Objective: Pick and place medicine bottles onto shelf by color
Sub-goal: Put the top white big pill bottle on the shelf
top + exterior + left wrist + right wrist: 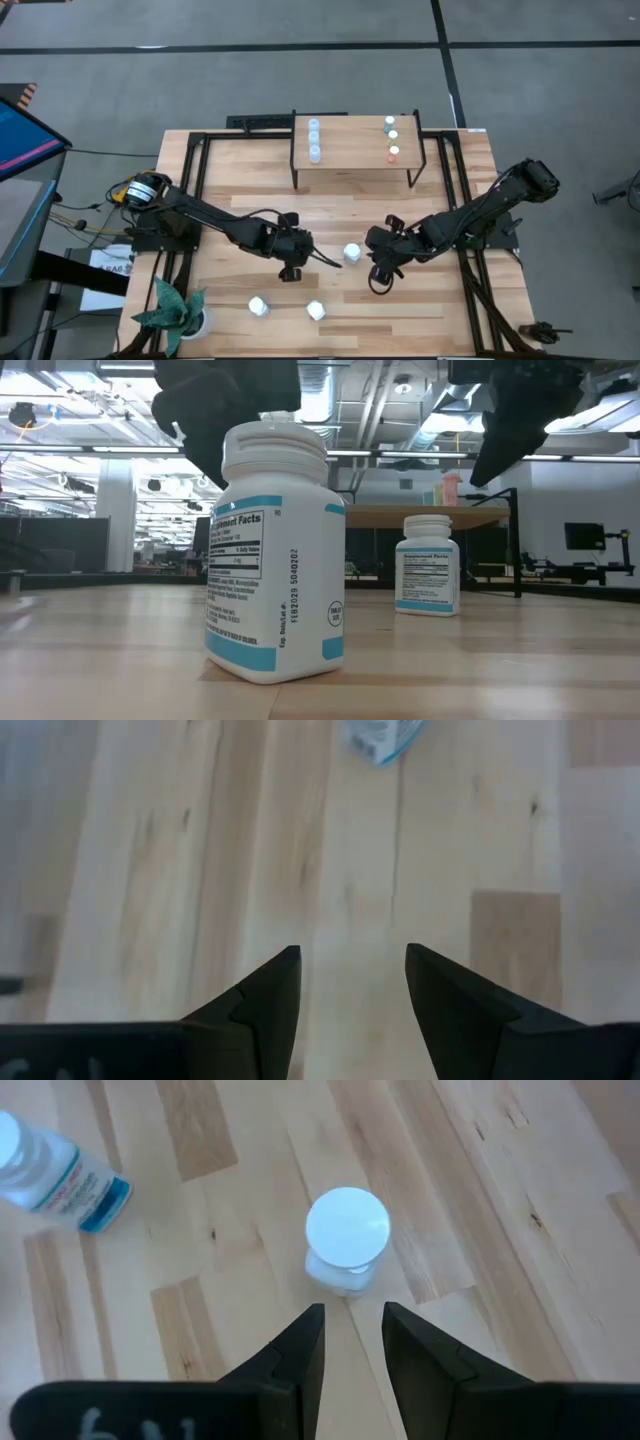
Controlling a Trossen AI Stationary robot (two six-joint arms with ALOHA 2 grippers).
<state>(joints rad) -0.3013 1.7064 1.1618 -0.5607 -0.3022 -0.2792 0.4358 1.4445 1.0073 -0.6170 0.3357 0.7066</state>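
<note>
The shelf [350, 165] stands at the table's far middle. On its left end stand three pale-blue-capped bottles [314, 138], and on its right end three small bottles with white caps and blue-green, yellow and red bodies [392, 136]. Three white bottles stand upright on the table: one in the middle [352, 252] and two near the front edge [257, 306] [316, 311]. My left gripper [292, 272] hangs open and empty left of the middle bottle. My right gripper [378, 287] is open above the table, right of that bottle; its wrist view shows a white bottle [347, 1230] ahead of the fingertips.
A potted plant [180, 318] stands at the table's near left corner. A monitor [20, 140] and cables lie off the table's left edge. In the low view one white bottle [275, 550] stands close, with another [428, 565] behind it.
</note>
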